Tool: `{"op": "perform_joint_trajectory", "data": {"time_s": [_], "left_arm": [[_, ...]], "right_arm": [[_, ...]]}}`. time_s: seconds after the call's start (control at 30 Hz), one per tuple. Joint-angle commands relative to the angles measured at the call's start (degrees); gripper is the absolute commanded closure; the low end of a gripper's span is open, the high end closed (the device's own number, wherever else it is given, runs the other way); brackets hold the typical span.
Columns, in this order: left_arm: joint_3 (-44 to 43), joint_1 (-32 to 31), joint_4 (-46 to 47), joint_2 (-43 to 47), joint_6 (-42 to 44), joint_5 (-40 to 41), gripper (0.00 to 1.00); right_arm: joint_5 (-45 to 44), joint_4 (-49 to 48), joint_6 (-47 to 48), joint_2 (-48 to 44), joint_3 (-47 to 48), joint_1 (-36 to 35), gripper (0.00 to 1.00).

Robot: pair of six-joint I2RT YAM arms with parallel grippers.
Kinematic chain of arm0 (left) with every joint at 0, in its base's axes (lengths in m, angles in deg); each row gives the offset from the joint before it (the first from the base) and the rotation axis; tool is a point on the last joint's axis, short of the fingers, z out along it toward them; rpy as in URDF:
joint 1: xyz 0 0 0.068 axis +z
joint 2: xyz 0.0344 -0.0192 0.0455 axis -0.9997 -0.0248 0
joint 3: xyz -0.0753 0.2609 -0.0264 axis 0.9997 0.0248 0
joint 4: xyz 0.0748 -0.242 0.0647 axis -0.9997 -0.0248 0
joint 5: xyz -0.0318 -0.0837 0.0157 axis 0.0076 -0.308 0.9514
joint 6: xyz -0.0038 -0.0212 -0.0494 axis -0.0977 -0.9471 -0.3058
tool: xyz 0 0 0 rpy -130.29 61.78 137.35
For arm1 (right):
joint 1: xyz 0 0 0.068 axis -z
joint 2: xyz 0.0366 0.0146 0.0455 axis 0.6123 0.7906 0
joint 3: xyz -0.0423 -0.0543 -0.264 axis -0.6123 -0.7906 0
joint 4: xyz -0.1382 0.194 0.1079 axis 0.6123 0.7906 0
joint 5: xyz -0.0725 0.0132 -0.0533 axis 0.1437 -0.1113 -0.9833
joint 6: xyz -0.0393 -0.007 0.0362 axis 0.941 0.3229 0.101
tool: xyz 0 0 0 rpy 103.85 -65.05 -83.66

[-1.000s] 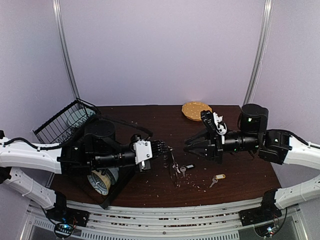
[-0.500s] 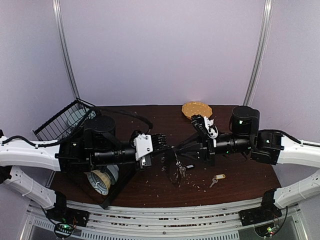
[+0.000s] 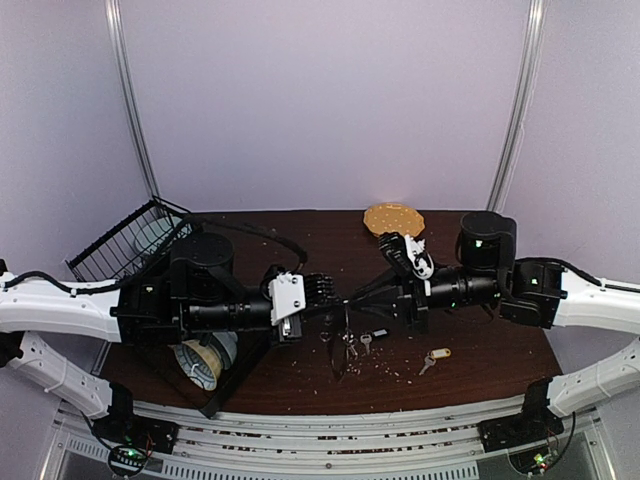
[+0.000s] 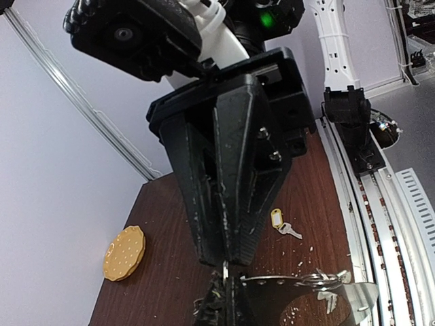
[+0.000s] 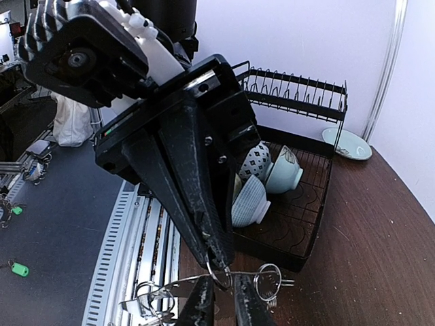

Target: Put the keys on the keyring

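Over the table's middle my two grippers meet tip to tip. My left gripper [image 3: 338, 297] [image 5: 219, 261] is shut on a small loop of the keyring [image 3: 344, 345] [image 5: 268, 280] [image 4: 292, 278], which hangs below as thin silver wire. My right gripper [image 3: 352, 297] [image 4: 225, 261] [image 5: 224, 288] faces it, jaws almost together around the same loop. One of the keys, with a black-and-white tag [image 3: 372, 337], lies on the table under the grippers. Another key, with a yellow tag [image 3: 434, 357] [image 4: 280, 223], lies further right.
A round yellow dotted disc [image 3: 392, 218] [image 4: 124, 252] sits at the back of the table. A black wire dish rack [image 3: 115, 245] [image 5: 314, 204] with bowls [image 5: 253, 200] stands at the left. Pale crumbs are scattered over the dark wooden table [image 3: 480, 350].
My right gripper has moved left from a spread, open stance and narrowed onto the keyring at the left gripper's tips. The left gripper has stayed shut and shifted slightly right.
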Motion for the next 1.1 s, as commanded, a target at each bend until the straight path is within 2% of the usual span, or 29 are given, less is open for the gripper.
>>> {"op": "perform_joint_trajectory", "data": {"time_s": [0.0, 0.1, 0.3, 0.33, 0.4, 0.67, 0.73, 0.83, 1.07], "left_arm": [[-2.1, 0.2, 3.2, 0.3, -0.7, -1.5, 1.0], [-2.1, 0.2, 3.1, 0.1, -0.6, -2.0, 1.0], [-2.3, 0.2, 3.1, 0.0, -0.7, -1.8, 1.0], [-2.4, 0.2, 3.2, 0.0, -0.8, -1.8, 1.0], [-2.5, 0.2, 3.2, -0.2, -0.9, -2.0, 1.0], [-2.6, 0.2, 3.3, -0.6, -0.9, -2.3, 1.0], [-2.5, 0.2, 3.4, -0.3, -0.7, -2.1, 1.0], [-2.4, 0.2, 3.3, -0.2, -0.7, -2.1, 1.0], [-0.6, 0.2, 6.0, 0.8, -0.9, -3.3, 1.0]], "right_arm": [[0.7, -0.2, 0.5, -0.3, 2.2, -0.5, 0.86], [0.3, 0.4, 0.6, -0.1, 2.5, -0.7, 0.87], [0.5, 0.6, 1.0, -0.4, 2.6, -1.0, 0.98], [0.6, 0.7, 1.1, -0.3, 2.6, -0.9, 0.97], [0.6, 0.8, 1.1, -0.1, 2.5, -1.0, 0.89], [-0.7, 0.2, 1.2, -0.1, 2.2, -1.3, 0.88], [-1.3, 0.6, 1.3, 0.1, 2.4, -1.4, 0.9], [-2.1, 1.2, 1.4, 0.2, 2.6, -1.3, 1.0], [-2.6, -3.3, -1.7, -2.6, 1.3, -1.3, 1.0]]}}
